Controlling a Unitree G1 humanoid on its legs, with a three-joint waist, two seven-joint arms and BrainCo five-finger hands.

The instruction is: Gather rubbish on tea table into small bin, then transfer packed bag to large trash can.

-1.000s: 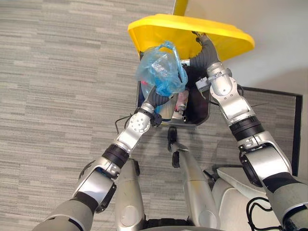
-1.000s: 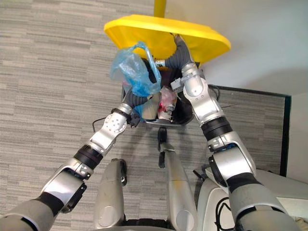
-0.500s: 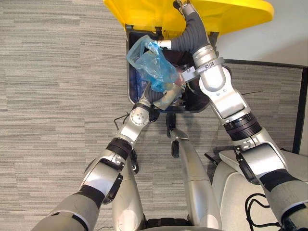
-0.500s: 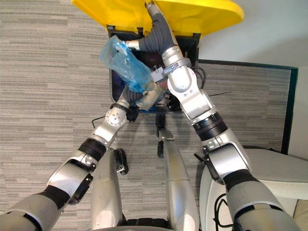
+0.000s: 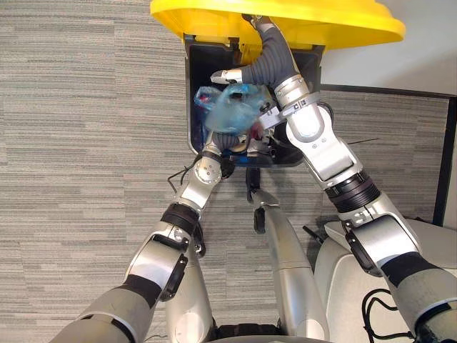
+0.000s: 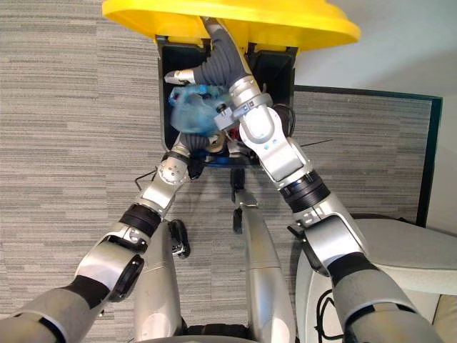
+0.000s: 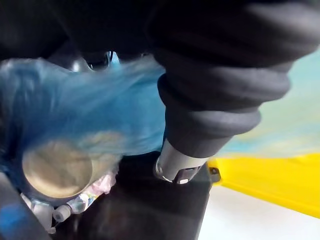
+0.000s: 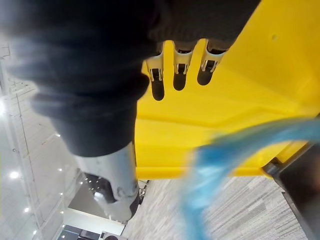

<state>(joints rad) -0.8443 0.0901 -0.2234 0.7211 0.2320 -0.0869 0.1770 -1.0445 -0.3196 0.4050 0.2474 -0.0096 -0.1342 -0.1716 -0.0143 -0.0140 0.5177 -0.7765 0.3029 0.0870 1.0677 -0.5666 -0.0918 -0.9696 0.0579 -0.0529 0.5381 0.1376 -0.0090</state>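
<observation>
Down from above the rim a moment ago, the blue bag [image 5: 227,108] now sits in the mouth of the large trash can [image 5: 191,100], between its dark walls, as the robot stands over the can on a grey carpet [image 5: 86,143]. Its right hand [image 8: 180,70] is under the raised yellow lid [image 5: 343,18]. The straight fingers lie flat against the lid's underside with the thumb held apart from them, propping the lid open above the bag. The left arm reaches into the can beneath the bag. The left hand [image 7: 175,165] shows its thumb beside the blue plastic, but its fingers are hidden, and whether they grip the bag cannot be told. A pale round object [image 7: 57,170] shows through the bag's thin film.
</observation>
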